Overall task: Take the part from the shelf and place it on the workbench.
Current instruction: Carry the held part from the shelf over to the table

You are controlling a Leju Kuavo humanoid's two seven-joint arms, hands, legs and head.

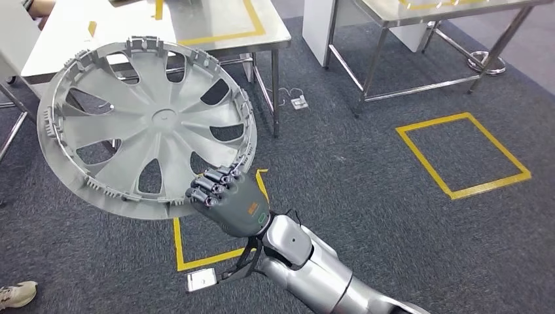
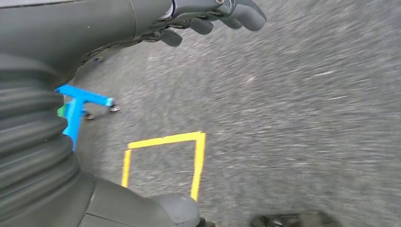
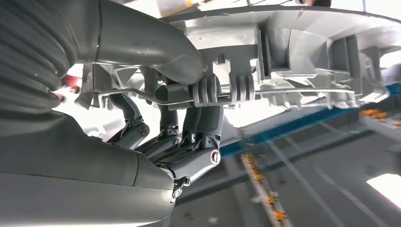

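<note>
Gripping the part (image 1: 145, 125) by its near rim, the right hand (image 1: 229, 199) has its fingers (image 1: 211, 186) curled over the edge, with the silver forearm trailing back behind it. It's a grey wheel cover with spokes and clip tabs all round the rim, carried tilted in the air, fanning up and away from the hand, not resting on anything. Right wrist view: the thumb (image 3: 142, 45) presses one face of the rim (image 3: 283, 61) and the darker fingers (image 3: 189, 142) clamp the other, next to a thin wire ring (image 3: 265, 92) running along the clips.

Beyond the part, well past the hand, stands a steel table (image 1: 216, 26) with yellow tape on top; the cover overlaps it in the head view but isn't touching it. A second steel table (image 1: 445, 13) stands further off to the hand's right. Grey carpet floor (image 1: 366, 196) under everything; a yellow tape square (image 1: 461, 154) lies on the floor right of the hand, and another yellow tape outline (image 1: 190, 252) lies just below the hand. A small white device (image 1: 201, 280) is mounted on the right wrist. A shoe (image 1: 16, 294) of a person shows on the floor well to the left.

Left hand (image 2: 208, 16) hangs over the carpet, fingers loosely curled, grasping nothing; a yellow tape box (image 2: 163, 161) and a blue frame on casters (image 2: 80, 111) sit on the floor beneath it. View is blurry.
</note>
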